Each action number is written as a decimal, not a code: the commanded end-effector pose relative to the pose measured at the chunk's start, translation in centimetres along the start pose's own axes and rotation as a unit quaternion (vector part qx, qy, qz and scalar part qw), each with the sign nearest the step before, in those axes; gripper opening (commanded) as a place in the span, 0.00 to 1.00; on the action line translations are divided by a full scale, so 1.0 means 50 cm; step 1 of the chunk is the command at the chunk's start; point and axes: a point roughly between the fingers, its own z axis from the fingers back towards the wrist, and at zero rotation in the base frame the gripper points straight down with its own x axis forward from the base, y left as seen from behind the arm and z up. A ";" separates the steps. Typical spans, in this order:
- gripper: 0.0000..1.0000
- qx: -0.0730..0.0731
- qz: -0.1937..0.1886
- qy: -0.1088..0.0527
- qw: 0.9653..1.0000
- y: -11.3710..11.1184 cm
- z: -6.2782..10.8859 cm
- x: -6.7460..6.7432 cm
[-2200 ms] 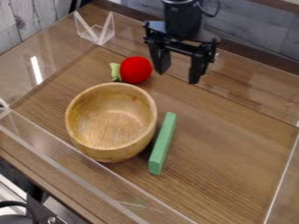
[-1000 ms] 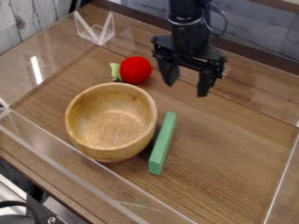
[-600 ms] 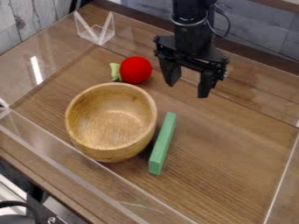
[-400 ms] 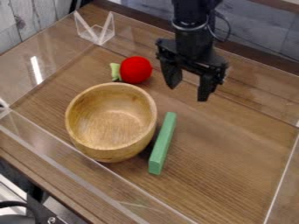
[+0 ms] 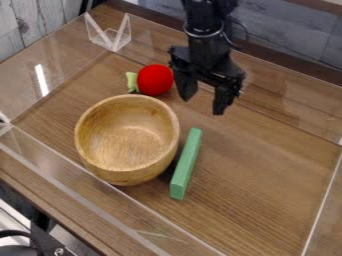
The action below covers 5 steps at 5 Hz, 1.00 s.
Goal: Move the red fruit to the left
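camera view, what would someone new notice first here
The black hand hangs open, pointing down, just right of the red fruit at the back of the wooden table. In front sits a large empty wooden bowl, with a flat green bar lying beside it on the right.

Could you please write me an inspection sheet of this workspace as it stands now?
Surface: brown wooden tabletop inside clear plastic walls.
Job's things: small matte red round fruit with a green leaf, lying beyond the bowl, not held.
Clutter: round wooden bowl, empty; flat green bar beside it on the right.
Grippers: black gripper, jaws open and pointing down, just right of the fruit.
Cables: black cables above the gripper's wrist.
Surroundings: grey plank wall behind; folded clear plastic piece at the back left.
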 end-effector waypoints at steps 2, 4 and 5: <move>1.00 0.014 -0.008 -0.032 0.999 0.030 0.040 0.060; 1.00 0.039 0.080 -0.041 0.995 0.109 0.051 0.050; 1.00 0.043 0.083 -0.048 0.994 0.151 0.047 0.067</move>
